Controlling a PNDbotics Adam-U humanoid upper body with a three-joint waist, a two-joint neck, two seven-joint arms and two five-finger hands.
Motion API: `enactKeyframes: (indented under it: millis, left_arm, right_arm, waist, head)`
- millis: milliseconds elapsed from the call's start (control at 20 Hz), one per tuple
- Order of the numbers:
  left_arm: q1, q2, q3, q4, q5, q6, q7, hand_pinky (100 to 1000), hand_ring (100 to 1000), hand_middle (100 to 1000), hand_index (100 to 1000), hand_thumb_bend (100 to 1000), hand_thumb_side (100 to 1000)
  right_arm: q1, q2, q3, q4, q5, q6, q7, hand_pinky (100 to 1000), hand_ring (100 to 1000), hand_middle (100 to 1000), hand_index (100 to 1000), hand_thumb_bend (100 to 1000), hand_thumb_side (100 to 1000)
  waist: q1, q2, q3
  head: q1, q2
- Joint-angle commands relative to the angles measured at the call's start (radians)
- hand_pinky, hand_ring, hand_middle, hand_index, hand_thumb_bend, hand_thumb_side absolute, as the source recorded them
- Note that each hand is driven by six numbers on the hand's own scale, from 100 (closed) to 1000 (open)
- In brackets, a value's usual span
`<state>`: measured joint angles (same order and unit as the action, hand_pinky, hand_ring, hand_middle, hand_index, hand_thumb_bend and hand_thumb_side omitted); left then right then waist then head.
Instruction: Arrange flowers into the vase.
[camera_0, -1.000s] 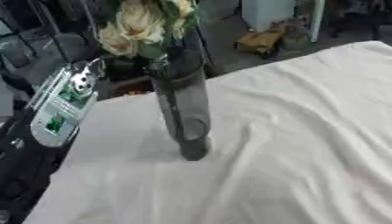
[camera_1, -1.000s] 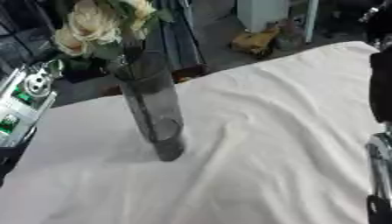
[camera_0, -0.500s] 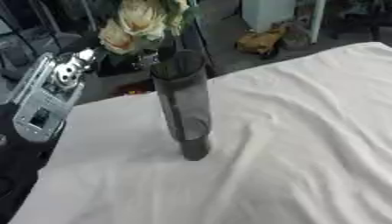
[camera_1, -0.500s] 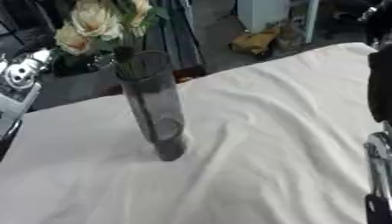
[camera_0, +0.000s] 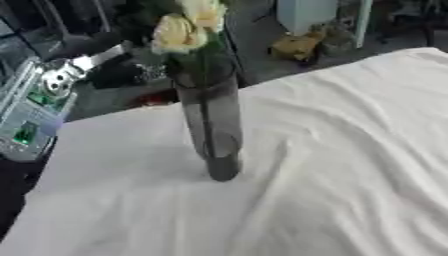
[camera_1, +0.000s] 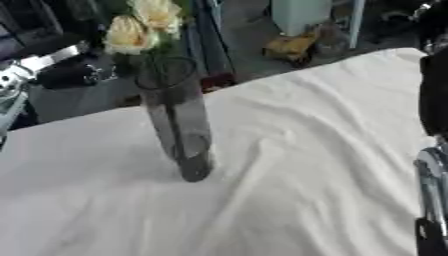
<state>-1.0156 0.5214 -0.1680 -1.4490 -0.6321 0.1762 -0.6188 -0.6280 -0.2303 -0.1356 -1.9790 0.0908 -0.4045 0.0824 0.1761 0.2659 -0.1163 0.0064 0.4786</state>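
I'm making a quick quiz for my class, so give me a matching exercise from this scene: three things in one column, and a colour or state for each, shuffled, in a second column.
Things:
1. flowers
2. vase
3. tablecloth

Descriptions:
A. white and wrinkled
B. pale yellow, blooms above the rim
C. dark, see-through, standing upright

Pairs: 1-B, 2-C, 3-A

The desk (camera_0: 350, 150) lay under a white cloth (camera_1: 306, 165), rumpled into soft folds running from the far right toward the near middle. On it, left of centre, stood a tall dark glass vase (camera_0: 214, 130), upright, its base on the cloth, pale yellow flowers (camera_0: 185, 27) rising from its mouth.
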Motion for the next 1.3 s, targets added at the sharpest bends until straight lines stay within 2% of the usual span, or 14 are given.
enactKeyframes:
  millis: [50,450,750,900,1150,1300]
  left_arm:
    - [-0.005,0.047,0.016,-0.034,0.009,-0.003,-0.024,931,1000,1000,1000,780,1000]
    - [0.055,0.093,0.020,-0.107,0.029,-0.009,-0.066,939,1000,1000,1000,790,1000]
    - [0.125,0.111,0.064,-0.210,0.056,0.004,-0.043,915,1000,1000,1000,751,1000]
    - [0.151,0.111,0.108,-0.283,0.070,0.012,-0.001,864,963,1000,1000,633,1000]
    - [0.188,0.085,0.227,-0.409,0.126,0.073,0.077,792,900,964,1000,652,1000]
    - [0.218,0.090,0.255,-0.483,0.159,0.116,0.122,792,900,964,1000,652,1000]
  right_arm:
    - [-0.015,0.000,-0.003,-0.021,0.007,-0.001,-0.004,783,826,760,910,100,1000]
    - [-0.018,0.004,-0.002,-0.021,0.012,-0.003,-0.007,783,827,762,910,100,1000]
    - [-0.019,0.007,-0.004,-0.021,0.016,-0.005,-0.011,784,828,762,910,100,1000]
    - [-0.024,0.006,-0.006,-0.021,0.019,-0.006,-0.014,784,828,763,910,100,1000]
    - [-0.035,0.004,-0.008,-0.021,0.027,-0.008,-0.021,784,829,764,910,100,1000]
    - [-0.037,0.005,-0.006,-0.021,0.029,-0.009,-0.022,784,829,764,910,100,1000]
  waist:
    - [-0.014,-0.023,0.003]
    - [-0.021,-0.026,0.012]
    - [-0.028,-0.026,0.019]
    - [-0.033,-0.023,0.026]
    - [-0.041,-0.013,0.042]
    - [-0.040,-0.011,0.041]
  head:
    - [-0.003,0.009]
    - [-0.007,0.012]
    - [-0.011,0.013]
    - [-0.014,0.010]
    - [-0.028,0.006]
    - [-0.028,0.004]
